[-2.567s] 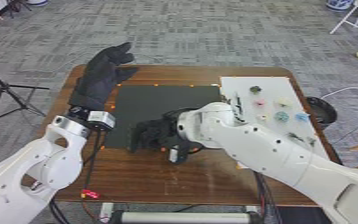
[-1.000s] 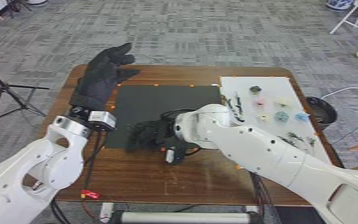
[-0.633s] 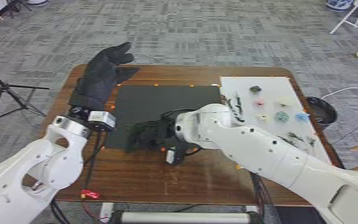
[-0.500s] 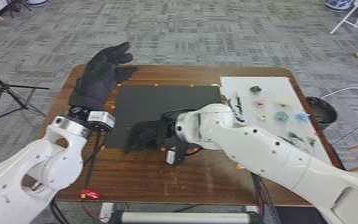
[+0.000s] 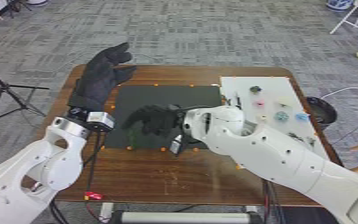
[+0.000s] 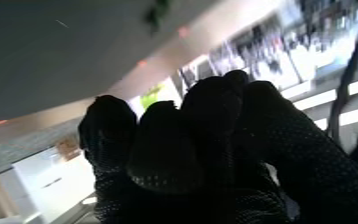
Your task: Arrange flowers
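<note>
Near part of table: brown wooden table (image 5: pixel 202 180), and on its left side a small red tag (image 5: pixel 92 195) on a cable.
Green stem: a thin green stem (image 5: pixel 130 140) is at the near left part of the black mat (image 5: pixel 193 94), just beside the right hand; its shape is not very clear to me.
Right hand: the right hand (image 5: pixel 155 120) is above the mat, coming from the right side. Its fingers look curled, and in the wrist view their tips are narrow, close to one another.
White board: the white board (image 5: pixel 233 82) lies on the right side of the table. From near to far it bears green sprigs (image 5: pixel 296 138), then a blue flower (image 5: pixel 301 117), a teal flower (image 5: pixel 282 116) and a small yellow flower (image 5: pixel 263 118); farther are a pale flower (image 5: pixel 283 105), a pink flower (image 5: pixel 260 103) and a dark flower (image 5: pixel 255 89).
Black basket: a round black basket (image 5: pixel 325 115) is by the right edge of the table.
Left hand: the left hand (image 5: pixel 100 80) is raised at the far left side, its fingers partly curled.
Far floor: grey carpet (image 5: pixel 193 35), with a white chair (image 5: pixel 349 19) on the right.
</note>
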Tool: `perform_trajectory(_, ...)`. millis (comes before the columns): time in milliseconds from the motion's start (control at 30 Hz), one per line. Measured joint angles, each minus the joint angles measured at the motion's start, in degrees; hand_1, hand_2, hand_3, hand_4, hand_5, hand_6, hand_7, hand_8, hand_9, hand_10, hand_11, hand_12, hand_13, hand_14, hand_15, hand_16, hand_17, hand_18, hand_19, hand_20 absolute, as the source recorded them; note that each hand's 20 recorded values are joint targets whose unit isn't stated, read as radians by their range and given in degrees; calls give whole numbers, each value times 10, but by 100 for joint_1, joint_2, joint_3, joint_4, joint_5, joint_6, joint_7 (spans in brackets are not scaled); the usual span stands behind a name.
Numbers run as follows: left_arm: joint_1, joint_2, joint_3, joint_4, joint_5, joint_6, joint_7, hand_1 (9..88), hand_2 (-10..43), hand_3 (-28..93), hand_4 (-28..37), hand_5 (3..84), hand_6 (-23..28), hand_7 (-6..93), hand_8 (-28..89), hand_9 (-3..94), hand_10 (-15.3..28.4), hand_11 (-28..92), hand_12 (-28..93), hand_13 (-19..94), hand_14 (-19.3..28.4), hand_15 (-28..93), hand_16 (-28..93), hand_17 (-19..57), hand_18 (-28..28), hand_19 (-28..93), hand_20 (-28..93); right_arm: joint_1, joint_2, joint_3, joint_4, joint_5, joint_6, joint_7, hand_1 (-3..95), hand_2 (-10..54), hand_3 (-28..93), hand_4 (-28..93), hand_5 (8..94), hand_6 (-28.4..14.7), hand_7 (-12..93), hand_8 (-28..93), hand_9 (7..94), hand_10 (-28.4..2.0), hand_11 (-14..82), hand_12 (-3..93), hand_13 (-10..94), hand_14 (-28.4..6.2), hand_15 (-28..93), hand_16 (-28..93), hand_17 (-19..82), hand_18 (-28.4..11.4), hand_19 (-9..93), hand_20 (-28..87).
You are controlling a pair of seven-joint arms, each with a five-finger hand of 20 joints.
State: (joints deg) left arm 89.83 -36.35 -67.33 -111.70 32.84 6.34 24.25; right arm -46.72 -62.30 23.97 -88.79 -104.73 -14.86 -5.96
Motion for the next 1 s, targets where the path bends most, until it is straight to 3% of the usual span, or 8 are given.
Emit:
perform_trajectory(100,-49,0,58,11,-3,0,0,285,-78,694,-251,258,29,233,-118,176,114,314,121,149,174,431,-67,-117,189,428,60,121,-83,-157,103,-403,-172,57,248,224,932,-41,359,44,198,-145,815,-116,643,357,829,-81,848,317,502,-244,932,685)
perform_trajectory(200,-89,0,96,16,-5,0,0,295,-73,641,-226,269,49,96,-45,175,124,123,222,151,165,145,74,49,116,203,153,303,-183,-479,175,-779,-142,297,258,215,932,-31,359,22,107,-91,817,-130,639,357,831,-89,849,317,506,-249,932,690)
perform_trajectory(333,-129,0,131,22,-7,0,-1,309,-59,570,-194,271,62,3,-7,173,137,-56,336,113,184,-23,142,178,13,32,260,377,-369,-592,281,-910,-121,636,268,200,932,-30,360,13,62,-72,816,-137,634,362,829,-96,851,316,504,-253,932,693)
perform_trajectory(533,-142,0,148,23,-18,0,3,300,-66,602,-201,270,51,71,-30,180,128,56,286,148,166,66,117,91,97,86,207,400,-473,-621,335,-918,-64,673,269,205,932,-42,364,8,63,-67,816,-133,635,356,832,-92,855,306,509,-251,932,692)
perform_trajectory(633,-149,3,165,24,-24,0,7,299,-66,604,-202,270,55,55,-21,174,136,17,285,118,182,-1,114,110,67,26,196,461,-528,-716,400,-1025,-75,719,265,209,932,-45,367,3,65,-74,817,-131,638,350,833,-92,855,307,511,-251,932,694)
perform_trajectory(733,-181,4,206,31,-27,0,9,298,-66,606,-201,270,50,67,-23,177,127,33,298,139,165,4,120,94,91,29,189,522,-609,-810,491,-1168,-85,787,265,210,932,-57,375,1,68,-75,819,-131,639,346,834,-90,855,306,513,-250,932,695)
perform_trajectory(833,-200,3,224,36,-28,-2,11,301,-59,587,-189,267,54,38,-8,168,133,-55,334,68,195,-43,117,128,37,25,148,602,-683,-928,578,-1230,-87,856,262,212,930,-62,377,-3,65,-78,819,-132,641,344,836,-90,856,307,514,-252,932,698)
perform_trajectory(1000,-204,3,224,36,-34,-2,13,300,-59,586,-186,262,49,37,-4,163,128,-71,350,51,185,-57,105,139,41,28,136,707,-738,-1075,642,-1282,-111,997,260,211,928,-63,383,-4,65,-78,818,-133,642,343,837,-90,856,308,514,-252,932,700)
